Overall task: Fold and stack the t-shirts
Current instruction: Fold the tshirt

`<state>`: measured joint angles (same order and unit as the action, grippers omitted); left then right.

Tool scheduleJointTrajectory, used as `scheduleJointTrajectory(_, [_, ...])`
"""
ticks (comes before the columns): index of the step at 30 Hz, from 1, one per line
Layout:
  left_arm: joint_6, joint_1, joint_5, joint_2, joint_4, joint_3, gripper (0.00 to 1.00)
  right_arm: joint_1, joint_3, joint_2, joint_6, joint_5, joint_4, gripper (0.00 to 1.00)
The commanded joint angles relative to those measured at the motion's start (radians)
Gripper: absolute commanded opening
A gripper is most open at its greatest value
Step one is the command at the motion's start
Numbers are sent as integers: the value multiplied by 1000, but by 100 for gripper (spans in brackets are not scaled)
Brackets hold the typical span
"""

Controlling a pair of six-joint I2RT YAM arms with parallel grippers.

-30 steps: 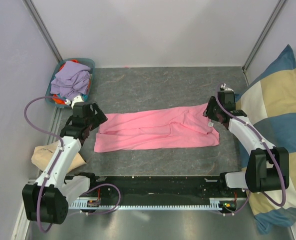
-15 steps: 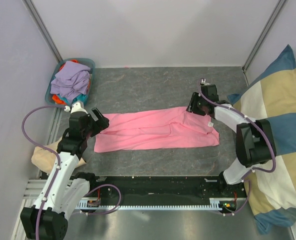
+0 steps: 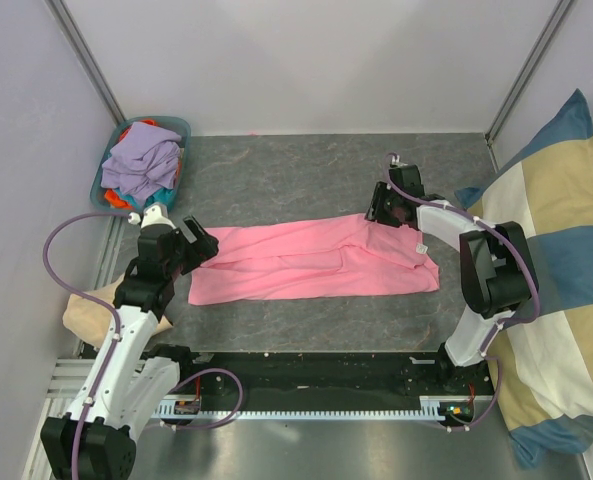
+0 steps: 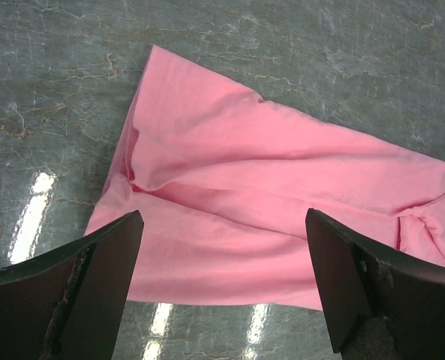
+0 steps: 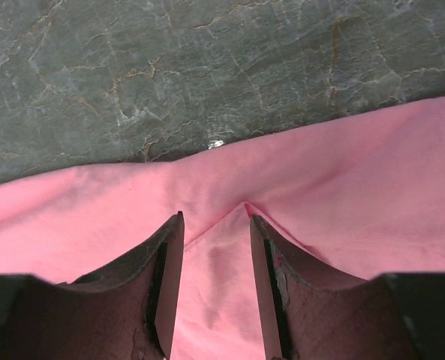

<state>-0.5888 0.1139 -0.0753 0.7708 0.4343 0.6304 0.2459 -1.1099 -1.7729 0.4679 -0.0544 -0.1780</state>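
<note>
Tees (image 3: pixel 141 160) are lying heaped in the basket (image 3: pixel 183 140) at the far left corner (lavender on top, orange peeking out at the rim). My left gripper (image 4: pixel 224 217) is hovering with its jaws spread wide over the left end of the pink t-shirt (image 3: pixel 306 265), gripping nothing. That shirt is lying as a long band across the middle of the grey table (image 3: pixel 276 170). My right gripper (image 5: pixel 216 219) is hanging low at its far right edge, jaws partly apart, straddling a small crease without clamping it. Beside it, the striped cushion (image 3: pixel 561 250) is leaning.
</note>
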Motion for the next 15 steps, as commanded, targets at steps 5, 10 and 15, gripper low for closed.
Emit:
scheduleJointTrajectory(5, [0,3,11,-4,-12,-18,97,3,-45,-5,15,85,-8,46])
scheduleJointTrajectory(10, [-2,3,9,-4,-12,-20,97,3,-44,-11,20,90,-12,45])
scheduleJointTrajectory(15, [-3,3,11,-4,-12,-23,97,6,-36,-20,20,87,-11,41])
